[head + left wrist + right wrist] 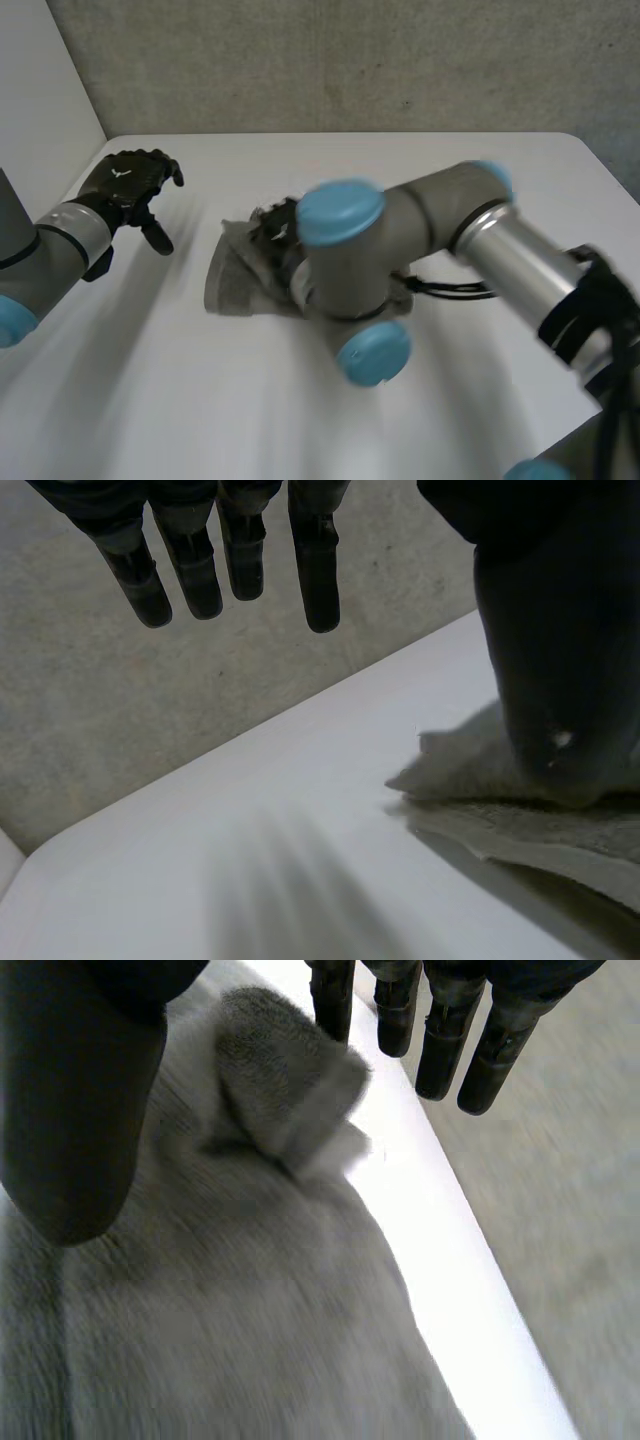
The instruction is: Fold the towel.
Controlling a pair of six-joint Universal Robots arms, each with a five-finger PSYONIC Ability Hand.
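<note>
Softness rules: the grey terry towel (235, 275), rumpled mid-frame on the white counter (300, 165), looks light and limp. Its raised corner, at the straight, parted fingers of the right robot hand (445, 1040), is the likely hold. The left robot hand (130, 185), upper left, is spread and empty.

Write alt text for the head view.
A crumpled grey towel lies mid-table, largely hidden by the robot's right arm reaching across it. The left hand, fingers relaxed, hovers over the white table, clear of the towel.
</note>
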